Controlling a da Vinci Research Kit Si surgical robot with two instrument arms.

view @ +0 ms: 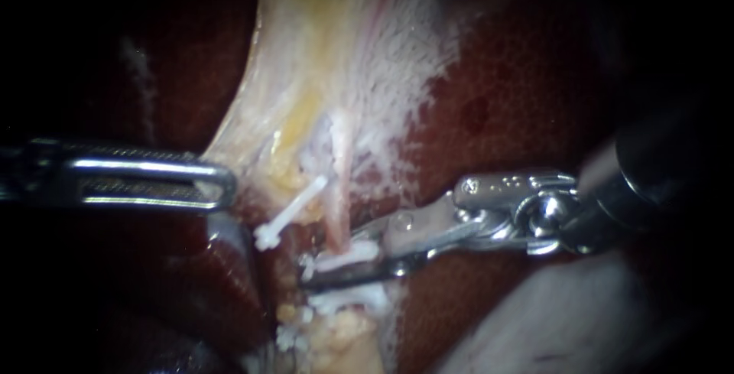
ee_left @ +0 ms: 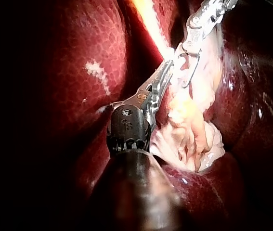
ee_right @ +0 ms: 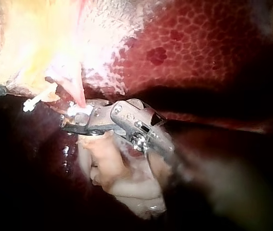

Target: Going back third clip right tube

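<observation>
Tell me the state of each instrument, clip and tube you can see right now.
Left instrument: tip against the pale tissue.
Right instrument: jaws open, with the middle clip between them.
Middle clip: closed on the tube.
Lower clip: closed, just below the jaws.
Left clip: closed, tilted, clear of both instruments.
Tube: uncut, clipped.

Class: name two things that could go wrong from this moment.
1. The right instrument straddles a clip on the tube; withdrawing askew might drag the clip or tear the tube.
2. A slanted clip sits close by; a sideways swing could knock it.
</observation>
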